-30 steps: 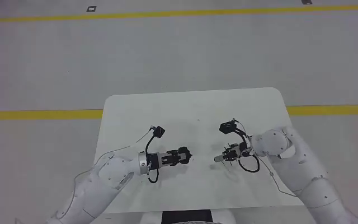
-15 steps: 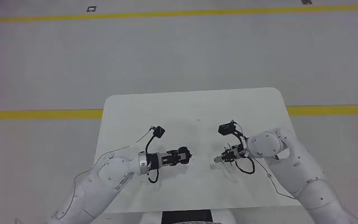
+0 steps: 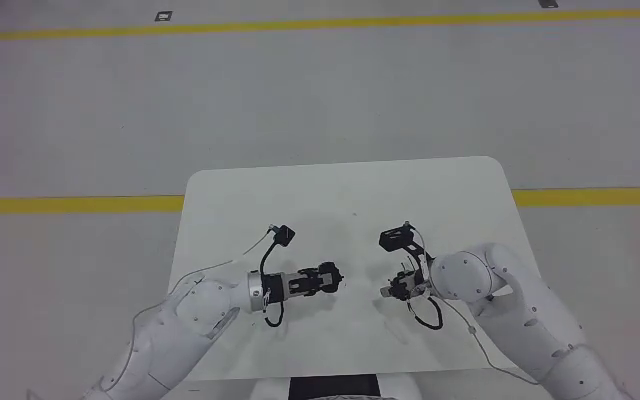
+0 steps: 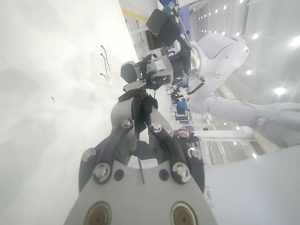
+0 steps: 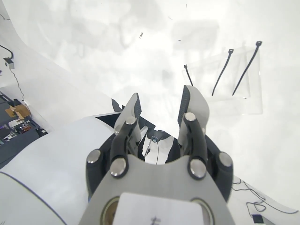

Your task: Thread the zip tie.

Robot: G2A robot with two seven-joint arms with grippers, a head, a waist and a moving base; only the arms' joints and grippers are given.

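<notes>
Three spare zip ties (image 5: 222, 72) lie on clear tray (image 5: 254, 104) near right gripper (image 5: 161, 94), jaws apart, empty. One zip tie (image 4: 141, 111) sits pinched in left gripper (image 4: 137, 101); right should grasp tail near tip, align with head.

Bright overhead light, hazy glare, fisheye edges.

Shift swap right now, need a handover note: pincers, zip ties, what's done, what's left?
Left pincer: shut on a black zip tie, over the table.
Right pincer: open, empty, facing the left one with a gap between them.
Three spare zip ties lie side by side on a clear tray on the table.
Done: one tie is in hand.
Left: thread its tail through its head. That has not begun.
</notes>
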